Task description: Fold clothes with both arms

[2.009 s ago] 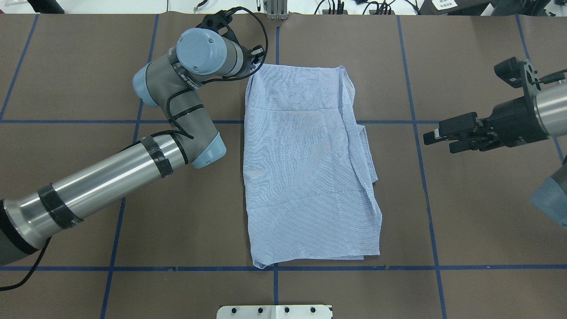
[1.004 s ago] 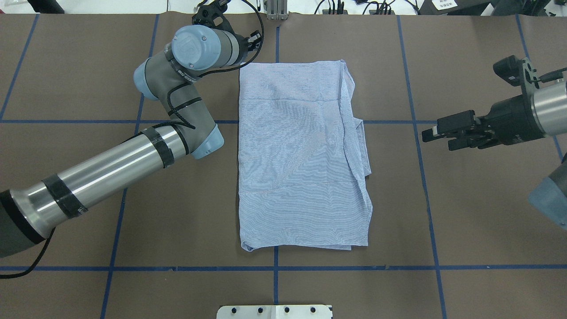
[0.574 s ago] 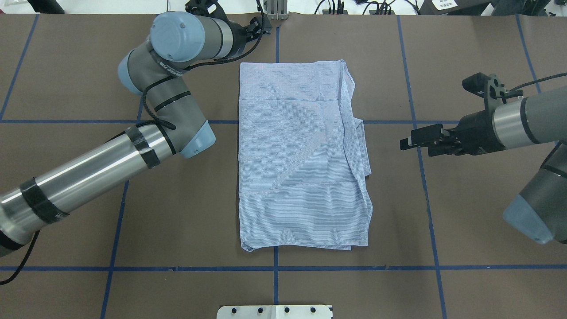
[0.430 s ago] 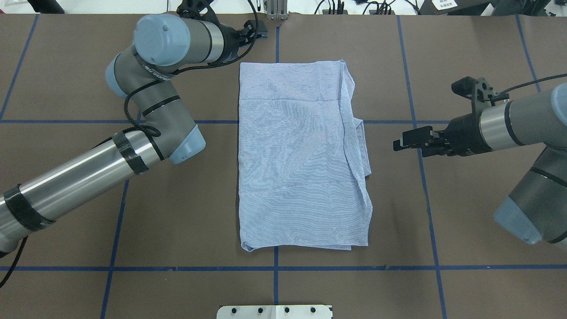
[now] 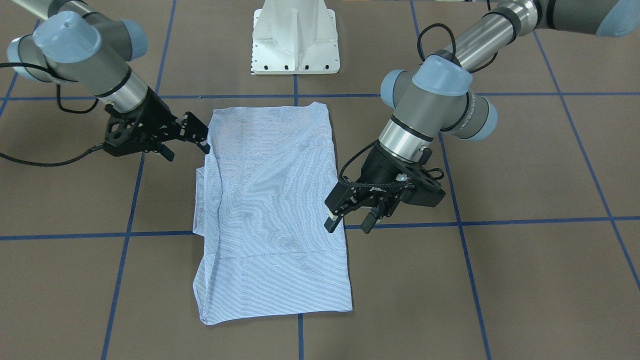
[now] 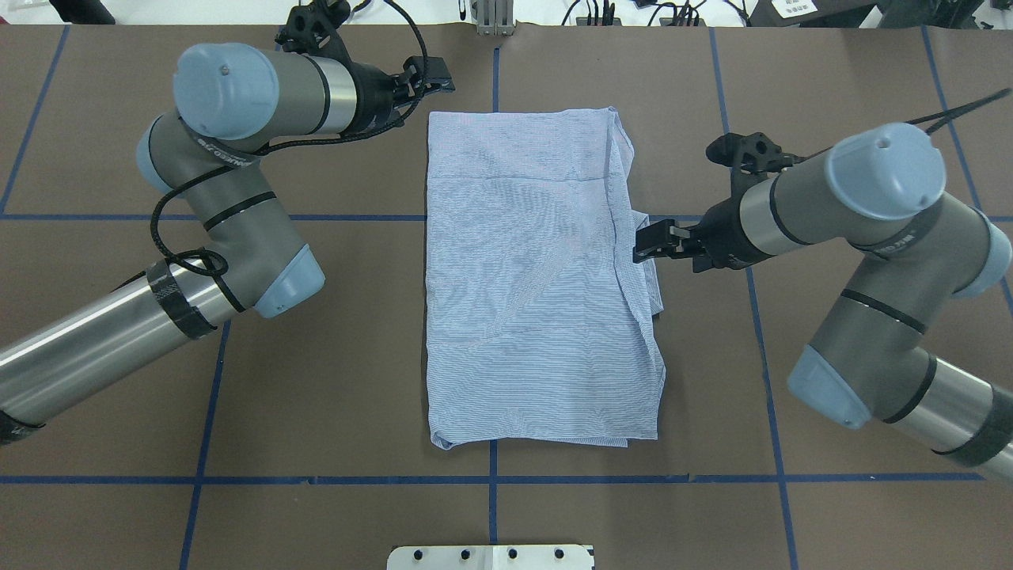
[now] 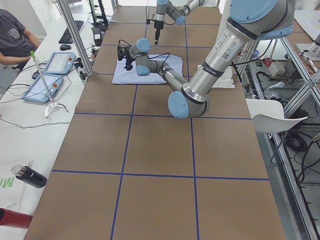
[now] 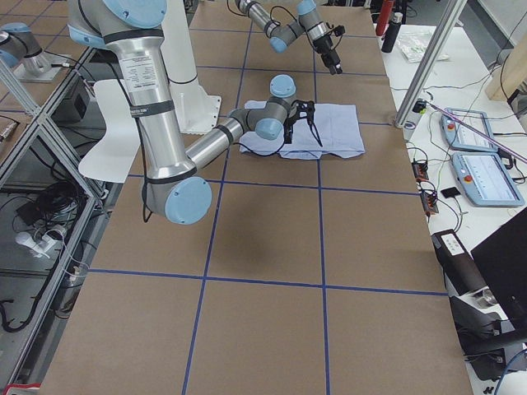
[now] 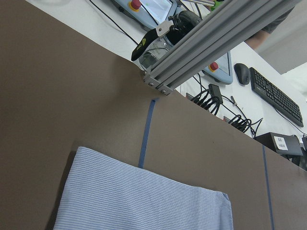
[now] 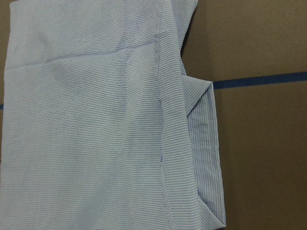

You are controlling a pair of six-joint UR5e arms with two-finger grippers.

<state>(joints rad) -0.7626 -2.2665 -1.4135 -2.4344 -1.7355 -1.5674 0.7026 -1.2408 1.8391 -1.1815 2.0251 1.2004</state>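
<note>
The clothes, one light blue striped shirt (image 6: 538, 277), lie folded into a tall rectangle on the brown table; a narrow flap (image 10: 204, 143) sticks out along the right edge. My left gripper (image 6: 437, 75) hovers open just off the shirt's far left corner, and the front-facing view shows its fingers (image 5: 348, 226) spread with nothing between them. My right gripper (image 6: 645, 247) is open at the shirt's right edge, beside the flap, and also appears in the front-facing view (image 5: 186, 150). The right wrist view shows only cloth (image 9: 144, 201) and table.
Blue tape lines (image 6: 491, 479) grid the table. The white pedestal base (image 5: 295, 40) stands at the near edge. An aluminium post (image 9: 216, 43) rises at the far edge. Beyond it are a desk with tablets (image 7: 57, 62) and a seated person (image 7: 15, 35).
The shirt slid a little away and to the left, then stayed put. My left gripper drew off its far left corner to the left. My right gripper moved left to the shirt's right edge.
</note>
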